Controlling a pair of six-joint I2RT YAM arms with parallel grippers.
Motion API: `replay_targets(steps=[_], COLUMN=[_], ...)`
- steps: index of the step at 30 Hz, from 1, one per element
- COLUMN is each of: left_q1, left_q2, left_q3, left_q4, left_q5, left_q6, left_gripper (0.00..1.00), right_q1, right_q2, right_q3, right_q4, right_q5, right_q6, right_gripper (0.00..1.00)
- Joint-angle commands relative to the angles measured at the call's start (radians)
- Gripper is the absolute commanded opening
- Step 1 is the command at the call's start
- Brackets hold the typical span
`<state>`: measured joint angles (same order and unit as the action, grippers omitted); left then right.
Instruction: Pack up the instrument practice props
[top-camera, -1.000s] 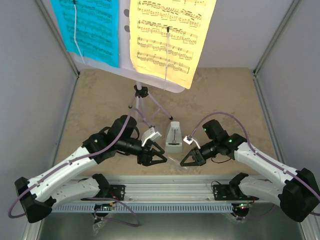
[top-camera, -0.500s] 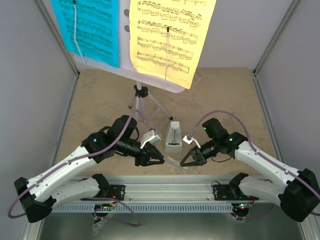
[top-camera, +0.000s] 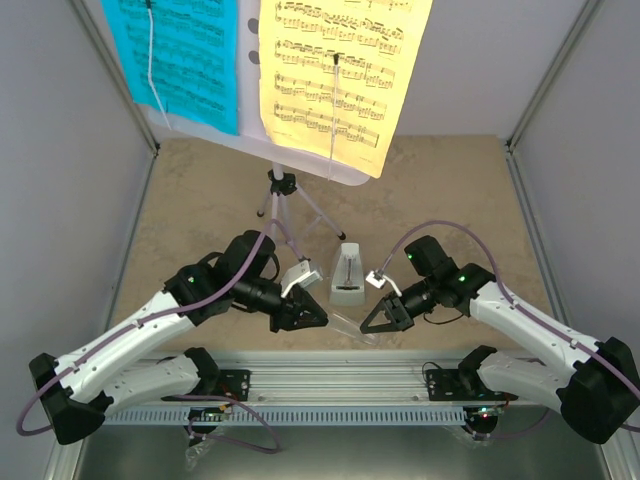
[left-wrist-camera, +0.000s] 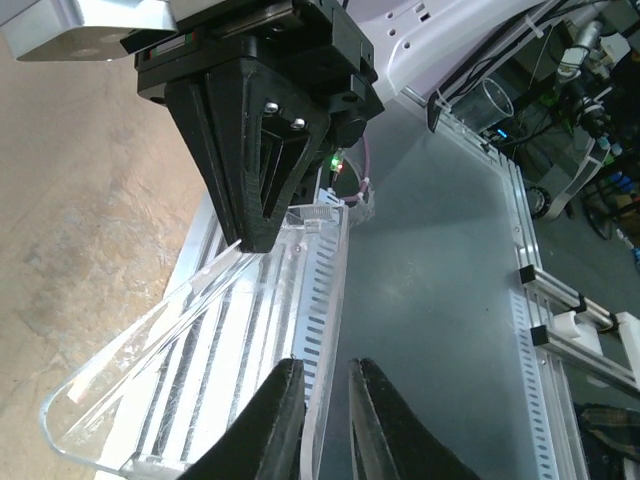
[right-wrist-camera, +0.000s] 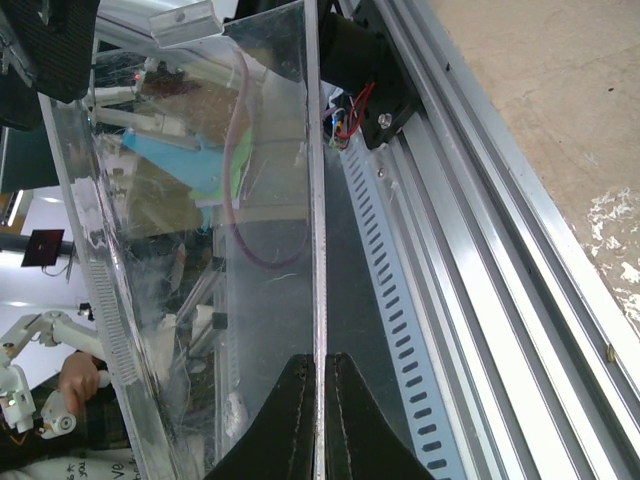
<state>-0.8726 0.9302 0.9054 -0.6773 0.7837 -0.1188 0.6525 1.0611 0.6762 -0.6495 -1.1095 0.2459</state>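
The white music stand (top-camera: 215, 138) rises on its thin tripod (top-camera: 283, 186) at the back. It carries a cyan music sheet (top-camera: 175, 55) and a yellow music sheet (top-camera: 340, 70). The grey pyramid metronome (top-camera: 348, 275) stands in front of the tripod. Near the table's front edge, a clear plastic case (top-camera: 350, 326) lies between my two grippers. My right gripper (right-wrist-camera: 320, 357) is shut on one thin wall of the case (right-wrist-camera: 270, 200). My left gripper (left-wrist-camera: 325, 362) has closed down round the opposite rim of the case (left-wrist-camera: 200, 330). One finger touches that rim and a thin slit shows beside the other.
An aluminium rail (top-camera: 340, 375) with a slotted cable duct (top-camera: 330, 412) runs along the near edge, just below the case. Grey walls (top-camera: 70, 200) close in both sides. The tripod's legs spread close behind the left arm.
The left gripper's jaws have narrowed from wide apart to close round the case's rim. Both arms have barely shifted, and the right gripper keeps its grip.
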Motion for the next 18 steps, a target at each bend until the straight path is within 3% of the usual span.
replay_targets(steps=[1,8,12,14,18], left_q1=[-0.006,-0.006,-0.006,-0.006,-0.006], left_q2=[-0.002,-0.002,-0.004,-0.014,-0.077], left_q3=[0.026,0.026,0.025,0.023,-0.027], left_q4=[-0.011,-0.009,-0.002,0.023,0.191], left_q5=[0.014,0.023,0.015,0.009,-0.003], left_q6=[0.007,0.009,0.000,-0.017,-0.125], left_gripper=[0.13,0.00,0.00,0.00,0.00], right_q1=[0.001,0.001,0.001,-0.005,-0.062], right_q2=[-0.010,-0.012,-0.023,-0.038,-0.106], right_q3=[0.028,0.031,0.038,0.044,0.059], right_q4=[-0.007,-0.002,0.025,0.046,0.121], right_q5=[-0.018,-0.013,0.012,0.042,0.116], right_q6=[0.002,0.003,0.021,0.040,0.098], right_gripper=[0.00,0.01,0.03,0.17,0.62])
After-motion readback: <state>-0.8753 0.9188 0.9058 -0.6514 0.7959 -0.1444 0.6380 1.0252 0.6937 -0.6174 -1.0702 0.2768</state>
